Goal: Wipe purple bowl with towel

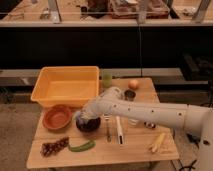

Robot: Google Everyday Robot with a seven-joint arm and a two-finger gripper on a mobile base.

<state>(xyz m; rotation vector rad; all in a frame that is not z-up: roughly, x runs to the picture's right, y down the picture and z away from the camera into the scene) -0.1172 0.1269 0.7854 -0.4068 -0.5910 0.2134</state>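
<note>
The purple bowl (88,125) sits on the wooden table (102,152), right of an orange-brown bowl (57,117). My white arm (145,112) reaches in from the right, and my gripper (85,116) is down over the purple bowl, at or inside its rim. A dark bundle at the gripper may be the towel, but I cannot make it out clearly. The gripper hides most of the bowl's inside.
A yellow tub (66,86) stands at the back left. A green cup (106,80), an orange fruit (133,84) and a dark can (130,94) are behind the arm. A fork (107,129), a white utensil (119,131), a green pod (81,146), a dark snack (54,147) and a banana (157,142) lie in front.
</note>
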